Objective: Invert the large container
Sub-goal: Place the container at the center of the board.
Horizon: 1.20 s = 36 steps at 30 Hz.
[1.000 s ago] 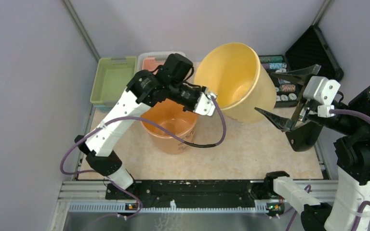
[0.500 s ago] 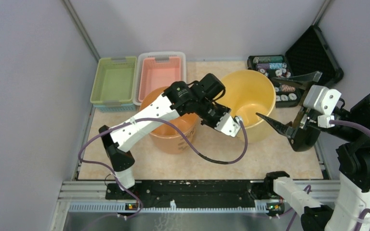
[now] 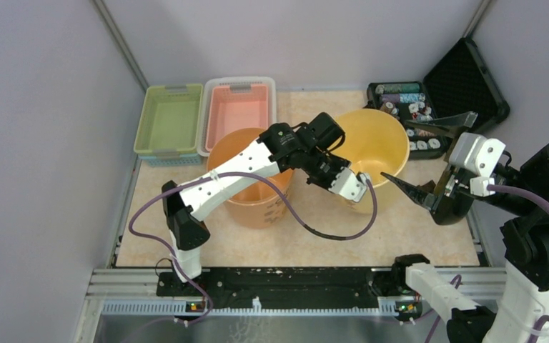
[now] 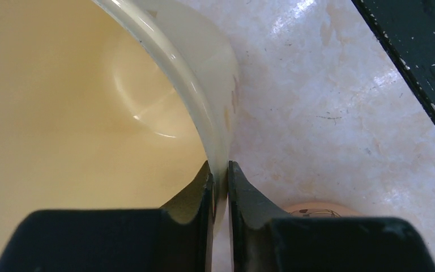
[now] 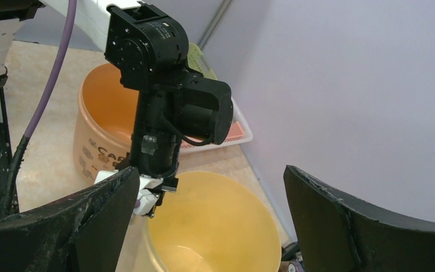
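the big yellow tub (image 3: 375, 143) sits mouth up at the far right of the counter (image 3: 314, 229), the left tool (image 4: 219, 170) pinches its near rim, the right tool (image 3: 394, 148) hangs wide open and empty beside it, so let it settle and release the rim.

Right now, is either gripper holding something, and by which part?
The left gripper pinches the yellow container by its rim, one finger inside the wall and one outside. The right gripper stands open and holds nothing.

Large pale-yellow container (image 3: 380, 143), upright, open mouth upward, right of center.
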Available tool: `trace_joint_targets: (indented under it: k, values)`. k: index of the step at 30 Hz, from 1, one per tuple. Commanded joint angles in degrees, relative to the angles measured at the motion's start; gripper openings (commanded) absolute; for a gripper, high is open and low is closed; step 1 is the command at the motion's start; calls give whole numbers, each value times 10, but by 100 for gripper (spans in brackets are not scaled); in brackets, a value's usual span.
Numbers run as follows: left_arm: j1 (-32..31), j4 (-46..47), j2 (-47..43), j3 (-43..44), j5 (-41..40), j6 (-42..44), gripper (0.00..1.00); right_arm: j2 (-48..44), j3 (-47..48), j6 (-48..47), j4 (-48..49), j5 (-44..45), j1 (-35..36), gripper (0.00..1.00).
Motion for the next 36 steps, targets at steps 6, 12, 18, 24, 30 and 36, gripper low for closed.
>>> trace_joint_targets:
  k: [6, 12, 18, 24, 30, 36]
  values:
    - [-6, 70, -10, 12, 3, -1, 25, -2, 3, -10, 3, 2, 8, 99]
    - [-7, 85, -21, -4, -13, -24, 44, -3, 0, -14, -2, 3, 8, 99]
    - [-7, 149, -87, -71, -75, -89, 92, -9, -14, -23, -8, 6, 11, 99]
    - [-6, 239, -160, -163, -194, -140, 99, -13, -23, -20, -3, -1, 11, 99]
    - [5, 300, -188, -217, -266, -154, 99, -14, -29, -11, 5, -3, 11, 99]
    - [26, 366, -176, -266, -363, -165, 99, -17, -45, -8, 9, -4, 12, 99]
